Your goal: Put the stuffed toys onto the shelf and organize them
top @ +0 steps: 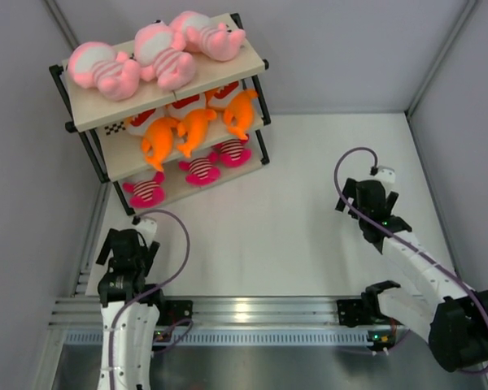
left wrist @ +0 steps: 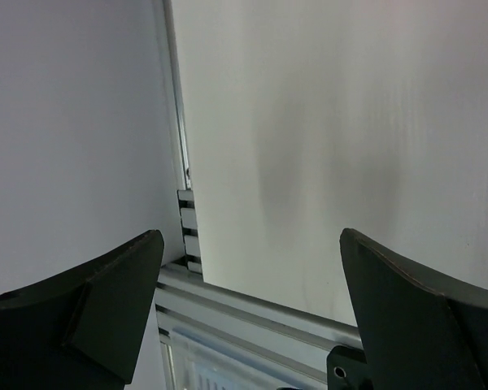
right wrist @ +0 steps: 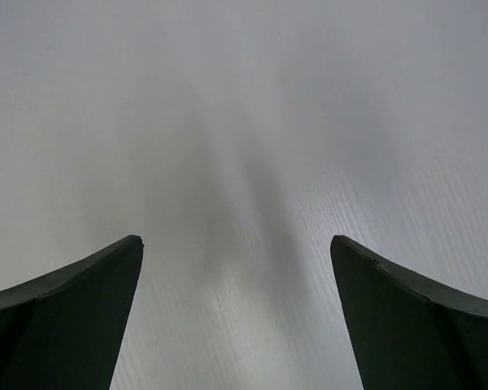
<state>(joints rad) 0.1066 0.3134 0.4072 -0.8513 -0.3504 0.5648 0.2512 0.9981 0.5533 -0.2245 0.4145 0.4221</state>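
The shelf point(top: 96, 110) stands at the far left of the table in the top view. Three pale pink toys point(top: 164, 53) lie on its top board. Three orange toys point(top: 195, 126) lie on the middle board. Three toys in magenta-striped shirts point(top: 201, 169) lie on the bottom board. My left gripper point(top: 128, 246) is open and empty, in front of the shelf near the table's left edge. Its wrist view point(left wrist: 252, 244) shows bare table, the left wall and the rail. My right gripper point(top: 372, 199) is open and empty over the right half of the table. Its wrist view point(right wrist: 236, 244) shows bare white table.
White walls enclose the table on the left, back and right. An aluminium rail point(top: 244, 313) runs along the near edge and also shows in the left wrist view point(left wrist: 252, 305). The left wall point(left wrist: 65, 122) is close beside my left gripper.
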